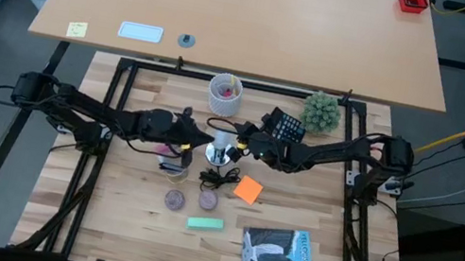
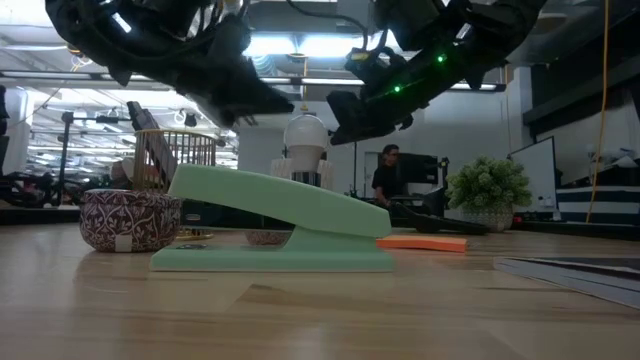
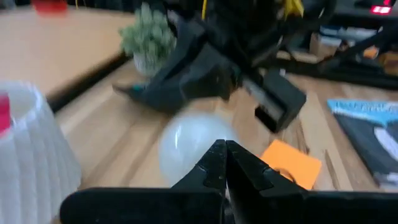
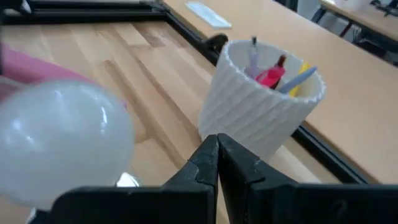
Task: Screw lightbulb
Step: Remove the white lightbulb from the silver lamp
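Mint-green stapler [image 2: 275, 225] lies closest in the low view, toward the near edge of the surface [image 1: 129, 228]; behind it, near the surface's middle, the lightbulb [image 1: 223, 139] stands upright on the silvery socket disc [image 1: 220, 156], its black cord [image 1: 218, 180] looping beside; the left tool [image 1: 190, 129] hovers just beside the bulb with its fingers pressed together on nothing, and the right tool [image 1: 245, 142] sits on the bulb's other side, likewise closed and empty; with neither tool gripping the glass, a sideways nudge from either could tip the bulb or cross its thread, and the light socket could slide or spin since nothing holds it down; the white pen cup [image 1: 224, 95] toward the far edge stands close enough to be knocked; counted: one bulb, one socket, one pen cup, one stapler, one orange note pad [image 1: 248, 189], one small plant [image 1: 320, 112], one booklet [image 1: 278, 255], two small bowls [image 1: 175, 199].
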You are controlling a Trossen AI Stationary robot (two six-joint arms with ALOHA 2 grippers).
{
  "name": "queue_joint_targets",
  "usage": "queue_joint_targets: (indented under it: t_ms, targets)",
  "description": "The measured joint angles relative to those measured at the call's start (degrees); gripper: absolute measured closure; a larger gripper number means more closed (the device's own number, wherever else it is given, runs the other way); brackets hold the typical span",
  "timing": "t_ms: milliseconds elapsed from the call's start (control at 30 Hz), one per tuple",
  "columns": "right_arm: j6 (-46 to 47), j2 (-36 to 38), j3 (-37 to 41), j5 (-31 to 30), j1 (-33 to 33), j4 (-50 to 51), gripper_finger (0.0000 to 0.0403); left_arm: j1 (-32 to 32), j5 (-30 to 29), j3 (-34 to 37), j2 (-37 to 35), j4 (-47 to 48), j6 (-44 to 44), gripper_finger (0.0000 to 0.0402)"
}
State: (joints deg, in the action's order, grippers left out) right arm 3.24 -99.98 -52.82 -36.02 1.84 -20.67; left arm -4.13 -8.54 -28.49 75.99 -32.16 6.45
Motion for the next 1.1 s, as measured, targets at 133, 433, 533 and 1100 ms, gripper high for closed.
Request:
queue_joint_targets:
  t_ms: [133,433,533,1100]
  targets:
    - [-0.58,1.91,-0.03,0.1,-1.79,0.94,0.0388,-0.96,-0.86,0.0,0.0,-6.13,-2.92,0.04]
    - [0.59,5.65,-0.11,6.18,-10.77,3.82,0.0388,-7.08,-2.38,-0.09,1.13,-8.98,-4.28,0.04]
    - [2.77,4.53,-0.11,7.23,-12.84,3.94,0.0388,-8.51,-2.21,-0.09,2.44,-8.92,-3.45,0.04]
    - [24.73,3.6,-0.09,7.25,-13.83,8.88,0.0279,-9.17,0.07,-0.09,5.09,-8.83,-5.39,0.04]
